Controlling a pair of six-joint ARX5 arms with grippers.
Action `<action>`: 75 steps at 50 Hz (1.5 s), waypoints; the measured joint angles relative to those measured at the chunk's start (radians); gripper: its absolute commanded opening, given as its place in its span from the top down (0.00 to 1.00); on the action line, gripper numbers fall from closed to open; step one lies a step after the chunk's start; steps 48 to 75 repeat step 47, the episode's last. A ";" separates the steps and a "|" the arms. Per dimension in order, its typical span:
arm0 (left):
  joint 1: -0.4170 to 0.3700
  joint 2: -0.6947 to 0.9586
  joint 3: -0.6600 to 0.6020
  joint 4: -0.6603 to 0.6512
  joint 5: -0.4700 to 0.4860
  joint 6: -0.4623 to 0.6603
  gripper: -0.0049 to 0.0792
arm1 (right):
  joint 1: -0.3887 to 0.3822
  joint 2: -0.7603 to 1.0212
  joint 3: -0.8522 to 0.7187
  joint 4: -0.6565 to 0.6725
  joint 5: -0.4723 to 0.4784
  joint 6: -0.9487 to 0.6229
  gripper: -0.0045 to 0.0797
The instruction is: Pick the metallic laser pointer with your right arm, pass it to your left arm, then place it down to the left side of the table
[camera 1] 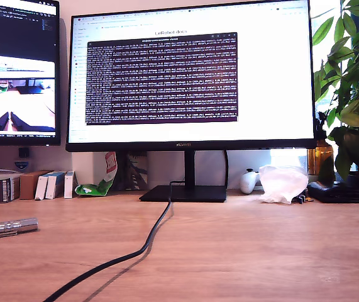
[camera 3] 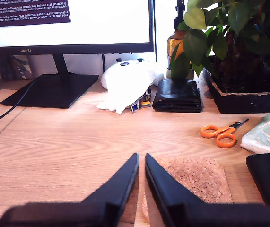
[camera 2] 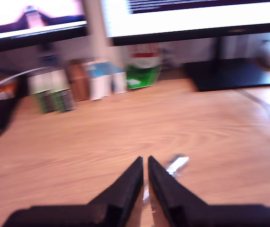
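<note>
The metallic laser pointer (camera 1: 6, 227) lies flat on the desk (camera 1: 242, 251) at the exterior view's left edge, long axis running across that view, just beyond my first gripper (camera 2: 145, 163), whose fingers are clenched on nothing, like my second gripper (camera 3: 141, 160), which is far off.

The short, shiny silver metal laser pointer (camera 1: 7, 227), a ridged flashlight-like cylinder, lies flat on its side on the wide light-brown wood-grain table (camera 1: 242, 251), near the exterior view's left edge, its length running roughly along that view's width.
</note>
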 measured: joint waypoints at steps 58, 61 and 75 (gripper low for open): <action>0.151 0.000 0.000 -0.001 0.049 -0.004 0.92 | 0.000 0.000 0.000 0.000 0.000 0.000 0.96; 0.151 0.000 0.000 -0.001 0.049 -0.004 0.92 | 0.000 0.000 0.000 0.000 0.000 0.000 0.96; 0.151 0.000 0.000 -0.001 0.049 -0.004 0.92 | 0.000 0.000 0.000 0.000 0.000 0.000 0.96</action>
